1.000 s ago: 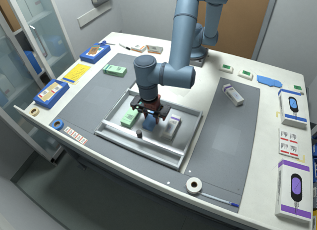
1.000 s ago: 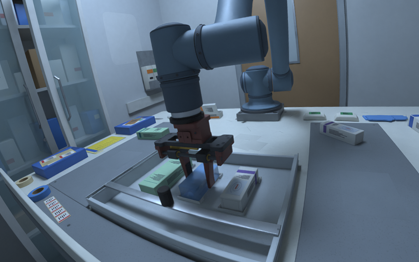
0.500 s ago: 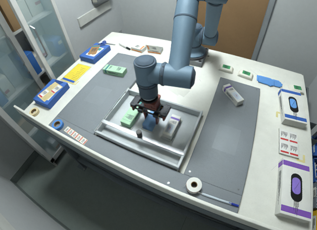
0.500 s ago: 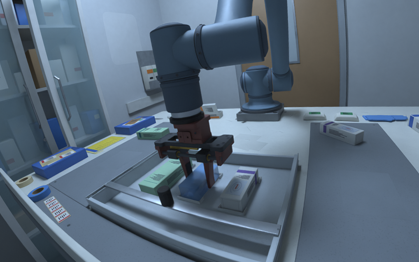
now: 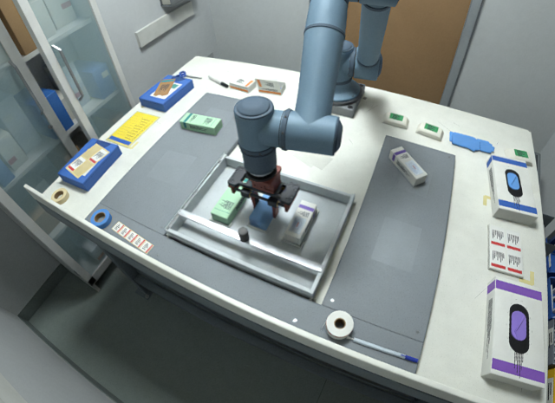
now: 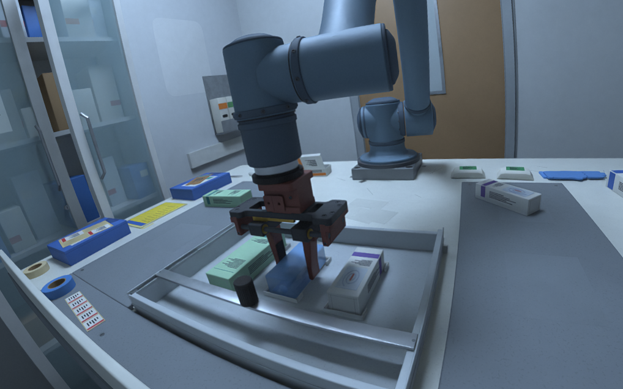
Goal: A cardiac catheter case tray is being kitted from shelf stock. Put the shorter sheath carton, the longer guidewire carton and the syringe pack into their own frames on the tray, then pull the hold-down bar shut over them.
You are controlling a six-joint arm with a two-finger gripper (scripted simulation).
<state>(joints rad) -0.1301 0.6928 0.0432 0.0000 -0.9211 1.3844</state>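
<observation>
My gripper (image 5: 263, 209) (image 6: 295, 261) points straight down over the middle of the steel tray (image 5: 262, 224). The blue syringe pack (image 5: 261, 218) (image 6: 292, 276) is clamped between its fingers and rests in the centre frame. The green carton (image 5: 228, 205) (image 6: 240, 262) lies in the left frame and the white carton with a purple band (image 5: 300, 221) (image 6: 356, 279) in the right frame. The hold-down bar (image 5: 249, 243) (image 6: 280, 311), with its black knob (image 5: 243, 234) (image 6: 246, 291), lies across the tray's near side, short of the three packs.
Behind the tray stands the arm's base (image 6: 387, 166). A second green carton (image 5: 201, 123) lies on the left mat and another purple-banded carton (image 5: 407, 165) on the right mat. Blue boxes, tape rolls and large cartons line the table edges.
</observation>
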